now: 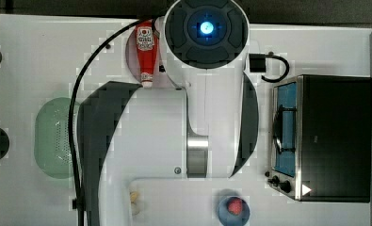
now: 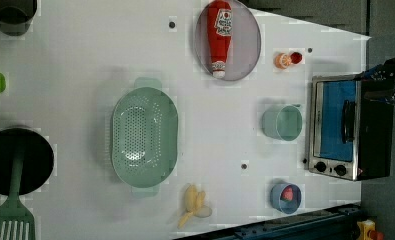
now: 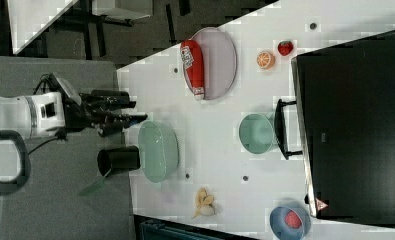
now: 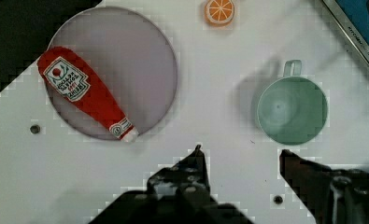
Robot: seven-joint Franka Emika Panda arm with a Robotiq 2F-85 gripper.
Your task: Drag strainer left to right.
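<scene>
Strainer untouched, gripper high and moving

Strainer (image 2: pixel 144 136) sat flat on the table (image 2: pixel 85 60), mouth up, roughly mid-surface in the left view and nearer the left view's left edge than the oven (image 2: pixel 350 127) at the left view's right edge. Nothing touched it. In the top view only its far side (image 1: pixel 52 136) showed past the arm. In the right view the gripper (image 3: pixel 130 112) hung well clear of the table, above the middle of the surface. Fingers (image 4: pixel 197 161) stood fairly wide and empty, with bare table between them in the wrist view.

Neighbours noted: cup (image 2: pixel 282 122) between strainer and oven; plate (image 2: pixel 245 50) carrying the ketchup (image 2: pixel 220 37) towards the left view's top edge; banana (image 2: pixel 194 205) just beside the strainer's lower handle; blue bowl (image 2: pixel 286 197) near the bottom-right corner in the left view; black pot (image 2: pixel 17 160) with spatula (image 2: pixel 10 222) by the left edge.

Judgement: task not begun; first step is the descent onto the rim.

Risks from here:
- The wall is thin and sloped. A shallow or off-centre pinch could slip, and the basin would stay put while the arm travelled.
- The basin is light. Gripping high on one side may tip it rather than slide it.
- The cup lies in the likely drag line towards the oven; a long pull would shove it against the oven door.
- The banana could be swept along by the handle.
</scene>
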